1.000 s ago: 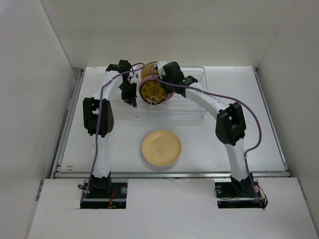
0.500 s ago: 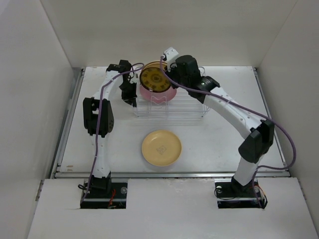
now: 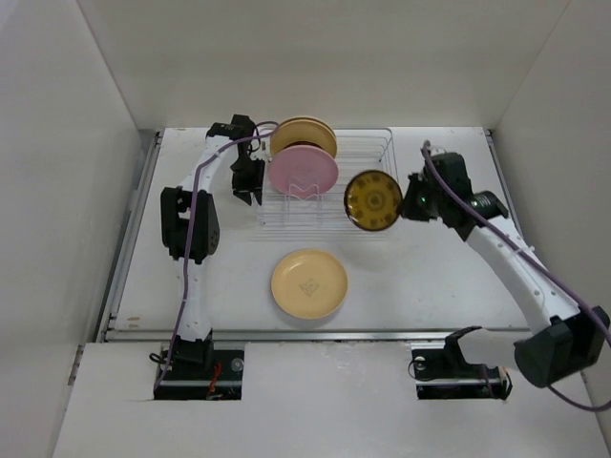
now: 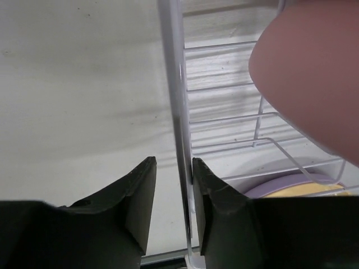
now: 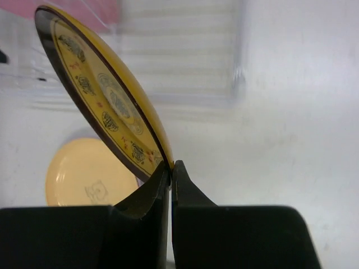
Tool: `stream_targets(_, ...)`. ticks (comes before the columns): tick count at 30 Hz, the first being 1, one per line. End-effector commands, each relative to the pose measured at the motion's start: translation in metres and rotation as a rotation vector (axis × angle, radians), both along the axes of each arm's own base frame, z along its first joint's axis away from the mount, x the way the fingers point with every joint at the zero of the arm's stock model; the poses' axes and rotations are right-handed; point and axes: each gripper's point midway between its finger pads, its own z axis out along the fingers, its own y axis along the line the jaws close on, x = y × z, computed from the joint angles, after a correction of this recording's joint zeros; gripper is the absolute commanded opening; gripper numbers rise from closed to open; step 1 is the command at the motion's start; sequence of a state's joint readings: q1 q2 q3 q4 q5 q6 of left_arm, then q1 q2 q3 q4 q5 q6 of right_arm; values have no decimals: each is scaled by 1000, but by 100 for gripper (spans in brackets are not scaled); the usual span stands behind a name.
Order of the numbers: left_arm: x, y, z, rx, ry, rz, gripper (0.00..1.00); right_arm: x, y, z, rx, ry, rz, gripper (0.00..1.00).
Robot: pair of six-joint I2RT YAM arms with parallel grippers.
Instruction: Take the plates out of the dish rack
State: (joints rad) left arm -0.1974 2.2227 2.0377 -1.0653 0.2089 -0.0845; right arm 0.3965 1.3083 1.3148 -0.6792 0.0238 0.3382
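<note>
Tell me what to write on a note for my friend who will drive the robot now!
Right gripper: shut on the amber patterned plate, held on edge in the air over the right front part of the dish rack.
Left gripper: open, jaws astride the rack's left rim wire, with a slim gap showing.
Done: the yellow plate lies flat on the table in front of the rack.
Left: set the amber plate down, then take out the pink plate and the cream plate behind it, both upright in the rack.
</note>
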Motion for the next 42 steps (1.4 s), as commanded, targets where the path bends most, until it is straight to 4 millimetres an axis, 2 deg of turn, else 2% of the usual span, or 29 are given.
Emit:
stream_targets(1,12,17,40,97,-151,-36,29,-69,-8,-62,195,336,-153,0)
stream_targets(2,11,16,46,109,-169,-52,29,-82,-10,-71,224,370,-164,0)
stream_targets(3,15,18,47,122,-185,-58,38,-93,-11,-84,258,425,-197,0)
stream_targets(5,20,19,64,177,-261,-98,54,-115,-13,-112,300,518,-223,0)
stream_targets(6,20,16,64,198,-285,-124,62,-117,-16,-110,323,502,-242,0)
stream_targets(7,25,24,71,245,-320,-120,70,-119,-18,-113,338,512,-270,0)
stream_targets(8,28,24,82,281,-368,-150,74,-123,-24,-122,341,532,-303,0)
stream_targets(11,31,17,99,293,-440,-210,74,-132,-31,-138,354,579,-341,0)
stream_targets(13,39,13,112,303,-507,-263,74,-138,-38,-165,353,633,-383,0)
stream_targets(14,39,3,122,274,-539,-307,74,-140,-39,-174,359,650,-390,0)
stream_targets(15,39,1,121,265,-542,-344,74,-140,-42,-187,370,659,-409,0)
stream_targets(16,41,-10,127,251,-572,-394,74,-142,-44,-198,369,695,-422,0)
stream_targets(18,38,-28,131,236,-601,-536,75,-141,-45,-207,380,722,-428,2)
stream_targets(19,41,-34,126,244,-597,-574,75,-144,-45,-213,375,739,-432,6)
stream_targets(20,44,-46,129,244,-624,-609,75,-145,-46,-215,366,748,-427,11)
stream_targets(21,48,-46,128,280,-628,-632,75,-145,-48,-218,350,750,-439,26)
stream_targets(22,55,-47,122,289,-627,-628,75,-147,-54,-221,316,749,-453,34)
stream_targets(23,57,-53,121,290,-631,-648,74,-143,-56,-217,308,725,-460,44)
stream_targets(24,63,-56,126,289,-652,-644,71,-142,-59,-218,296,718,-470,64)
stream_targets(25,66,-57,125,293,-653,-652,70,-141,-61,-214,289,705,-476,67)
stream_targets(27,75,-66,119,289,-666,-660,63,-140,-63,-211,277,691,-470,69)
stream_targets(30,82,-65,114,309,-666,-624,41,-138,-67,-206,261,660,-469,69)
stream_targets(31,86,-63,117,325,-682,-612,25,-137,-67,-204,259,646,-458,69)
stream_targets(34,92,-61,121,341,-703,-568,6,-134,-65,-198,267,629,-441,69)
stream_targets(35,94,-58,123,355,-710,-546,2,-134,-65,-198,267,629,-441,69)
stream_targets(36,92,-57,135,353,-734,-539,0,-134,-66,-199,261,626,-433,69)
stream_targets(39,90,-54,144,359,-767,-524,0,-131,-64,-195,265,617,-418,69)
stream_targets(42,84,-56,167,353,-820,-503,0,-129,-64,-192,262,606,-407,69)
